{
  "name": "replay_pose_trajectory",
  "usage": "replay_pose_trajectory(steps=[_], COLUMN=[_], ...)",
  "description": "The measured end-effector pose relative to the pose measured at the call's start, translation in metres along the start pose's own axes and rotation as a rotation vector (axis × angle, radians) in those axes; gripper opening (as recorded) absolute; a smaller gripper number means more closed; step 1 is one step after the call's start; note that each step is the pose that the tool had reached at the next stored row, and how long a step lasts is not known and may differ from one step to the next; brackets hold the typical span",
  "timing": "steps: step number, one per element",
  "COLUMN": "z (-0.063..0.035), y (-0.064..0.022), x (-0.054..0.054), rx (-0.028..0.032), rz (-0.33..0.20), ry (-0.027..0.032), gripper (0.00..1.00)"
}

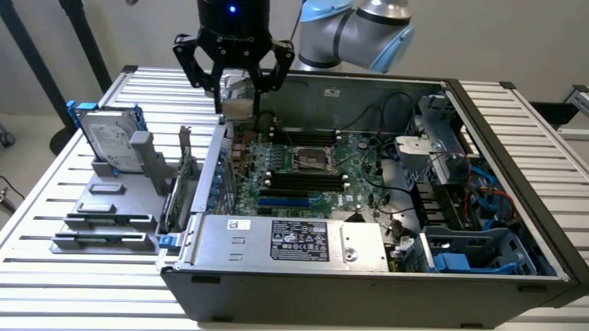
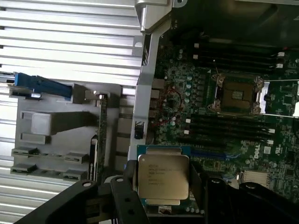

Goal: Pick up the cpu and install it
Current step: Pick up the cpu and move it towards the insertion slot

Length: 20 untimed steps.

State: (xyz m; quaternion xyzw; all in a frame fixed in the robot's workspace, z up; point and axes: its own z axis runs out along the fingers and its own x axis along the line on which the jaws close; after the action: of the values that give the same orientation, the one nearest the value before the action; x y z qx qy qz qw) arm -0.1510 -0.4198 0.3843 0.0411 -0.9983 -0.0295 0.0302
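Right now the cpu (image 2: 163,179) sits between the black jaws, which close on two opposite edges of it, one jaw at each side, and carry it clear of everything below. It lies flat and level, its silver metal lid with the printed lines turned up toward the wrist camera and a thin darker rim showing around the lid. The chip is close to square, so no long axis stands out; its edges run roughly parallel to those of the cpu socket (image 2: 236,95).

In the exterior view the open computer case (image 1: 368,296) lies on the slatted table (image 1: 55,289). Nearest inside it is the silver power supply (image 1: 285,241) with its black label, and a blue drive cage (image 1: 470,258) sits at the near right. Farther in is the green motherboard (image 1: 354,162), with the dark memory slots (image 1: 299,181) and, just beyond them, the socket with its contact field bare. On the exterior view's left, beside the case, a grey fixture (image 1: 110,207) carries a hard drive (image 1: 104,141) standing upright in a blue bracket. At the far left corner of the case the jaws hang with the chip above the case wall, well apart from the socket, and the arm (image 1: 368,27) reaches in from the far side.
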Motion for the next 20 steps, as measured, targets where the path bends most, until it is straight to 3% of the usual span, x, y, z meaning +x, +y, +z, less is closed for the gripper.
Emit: replay_pose_trajectory(steps=[1, 5, 20], z=[0.0026, 0.0095, 0.0365], y=[0.0023, 0.0118, 0.0512], x=[-0.009, -0.025, -0.063], rx=[-0.0001, 0.0001, -0.0004], rz=[0.000, 0.000, 0.000], ry=[0.0001, 0.0001, 0.0000], gripper=[0.55, 0.55, 0.55])
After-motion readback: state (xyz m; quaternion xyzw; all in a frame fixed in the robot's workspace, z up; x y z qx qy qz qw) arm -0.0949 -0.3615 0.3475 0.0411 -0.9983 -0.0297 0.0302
